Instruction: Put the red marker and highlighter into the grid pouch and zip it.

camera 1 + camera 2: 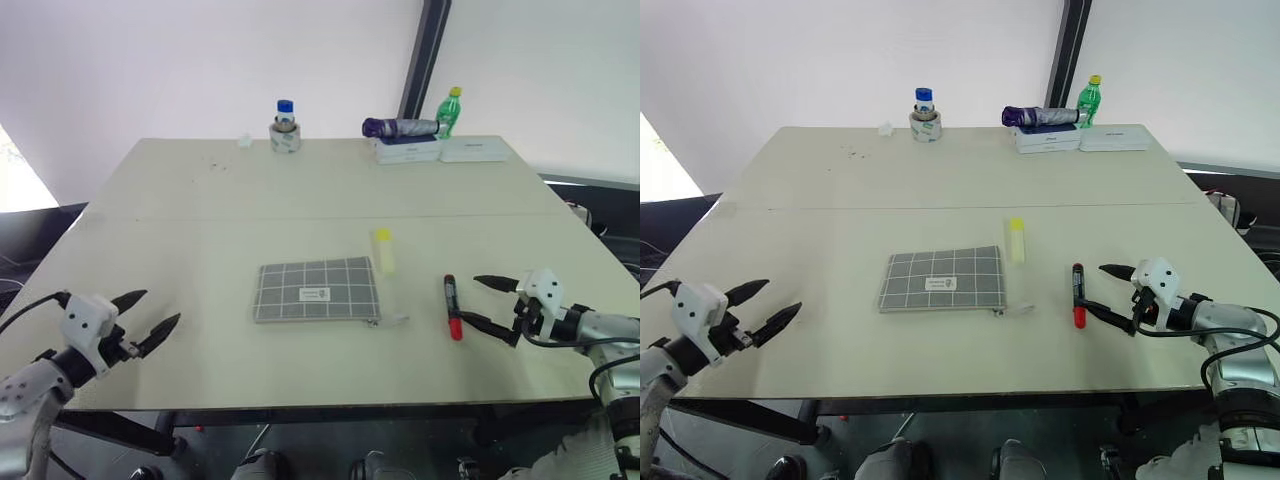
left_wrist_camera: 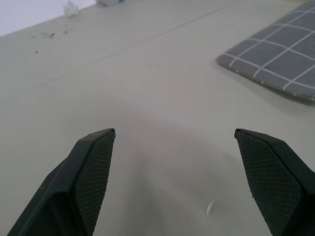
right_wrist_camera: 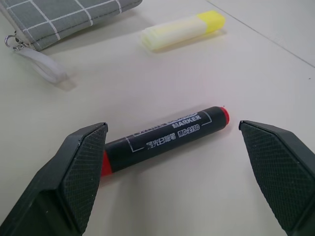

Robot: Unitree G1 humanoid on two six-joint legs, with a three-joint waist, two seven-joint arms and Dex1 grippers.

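Near the table's (image 1: 180, 190) front edge both grippers gape wide and empty, the left gripper (image 1: 150, 318) by the front-left corner and the right gripper (image 1: 492, 307) just beside the red marker (image 1: 452, 306), with the grid pouch (image 1: 317, 290) mid-table and the highlighter (image 1: 384, 249) just past its far right corner.

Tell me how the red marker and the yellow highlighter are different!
The red marker has a black barrel with red ends; the highlighter is pale yellow with a bright yellow cap. The marker is longer and slimmer, the highlighter shorter. The open right gripper sits at the marker; the highlighter lies nearer the grid pouch. Both lie flat on the table.
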